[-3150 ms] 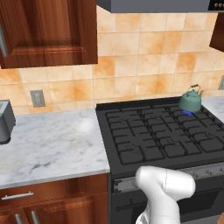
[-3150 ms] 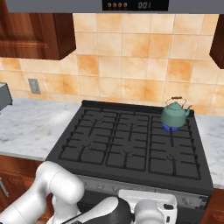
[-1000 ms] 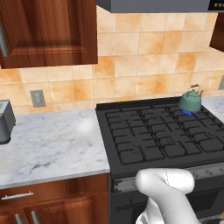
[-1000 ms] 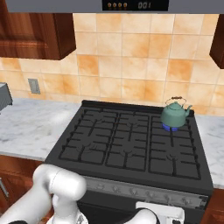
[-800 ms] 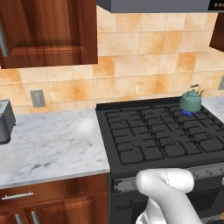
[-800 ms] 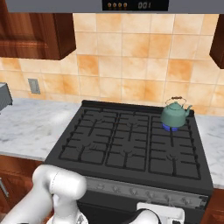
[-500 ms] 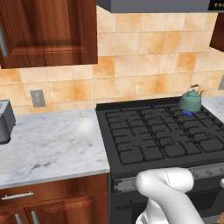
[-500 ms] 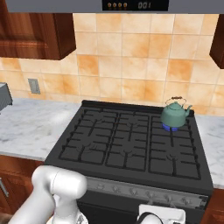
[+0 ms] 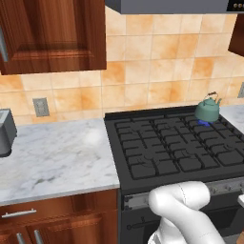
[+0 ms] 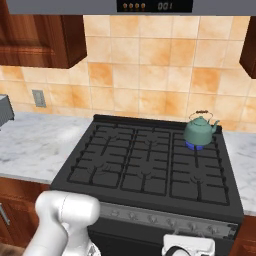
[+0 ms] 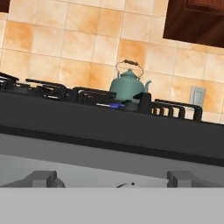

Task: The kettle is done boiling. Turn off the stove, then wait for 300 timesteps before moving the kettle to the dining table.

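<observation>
The teal kettle (image 9: 207, 108) (image 10: 199, 130) (image 11: 128, 85) stands upright on the back right burner of the black stove (image 9: 162, 152) (image 10: 140, 165) (image 11: 105, 124). A blue flame (image 10: 194, 146) (image 11: 115, 105) burns under it. My hand's white housing (image 10: 187, 246) hangs low in front of the grey knob strip (image 10: 160, 219) (image 11: 109, 168), below its right part. The hand view looks up toward the kettle, with nothing between the jaws. The dining table is out of view.
A marble counter (image 9: 57, 157) (image 10: 27, 145) lies left of the stove, with a grey appliance (image 9: 5, 133) at its far left. More marble counter (image 10: 245, 165) lies to the right. Wood wall cabinets (image 9: 52, 33) and a range hood (image 10: 150, 6) hang above.
Over the past seconds my hand has sunk lower and shifted right along the stove's front. The kettle and the flame have not moved.
</observation>
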Robot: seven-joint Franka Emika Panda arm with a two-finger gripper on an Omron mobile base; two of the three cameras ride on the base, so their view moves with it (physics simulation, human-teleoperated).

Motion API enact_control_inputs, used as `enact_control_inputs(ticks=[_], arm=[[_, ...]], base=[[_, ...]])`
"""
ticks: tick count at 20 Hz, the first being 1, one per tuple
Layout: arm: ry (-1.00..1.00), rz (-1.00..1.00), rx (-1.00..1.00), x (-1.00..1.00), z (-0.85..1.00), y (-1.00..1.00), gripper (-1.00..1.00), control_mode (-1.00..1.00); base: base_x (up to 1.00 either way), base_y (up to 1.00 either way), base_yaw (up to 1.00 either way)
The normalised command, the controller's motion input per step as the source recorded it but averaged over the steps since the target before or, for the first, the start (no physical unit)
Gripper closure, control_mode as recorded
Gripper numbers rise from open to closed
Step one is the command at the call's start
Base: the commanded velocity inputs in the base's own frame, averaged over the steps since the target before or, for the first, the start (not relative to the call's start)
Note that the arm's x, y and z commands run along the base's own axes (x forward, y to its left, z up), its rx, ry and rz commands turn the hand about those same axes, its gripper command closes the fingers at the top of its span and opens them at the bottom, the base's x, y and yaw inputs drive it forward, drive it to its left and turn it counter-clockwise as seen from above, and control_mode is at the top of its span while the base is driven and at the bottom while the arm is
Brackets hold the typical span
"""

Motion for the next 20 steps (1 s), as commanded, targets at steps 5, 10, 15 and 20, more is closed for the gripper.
enact_control_inputs(ticks=[5, 10, 15, 20], arm=[[0.00, -0.01, -0.02, 0.32, -0.21, -0.04, -1.00, -1.00], [0.00, 0.00, 0.00, 0.14, -0.20, -0.11, -1.00, -1.00], [-0.01, -0.01, 0.00, 0.08, -0.12, -0.22, -1.00, -1.00], [0.00, 0.00, 0.00, 0.12, -0.13, -0.17, -1.00, -1.00]], base=[[0.00, 0.00, 0.00], [0.00, 0.00, 0.00], [0.00, 0.00, 0.00], [0.00, 0.00, 0.00]])
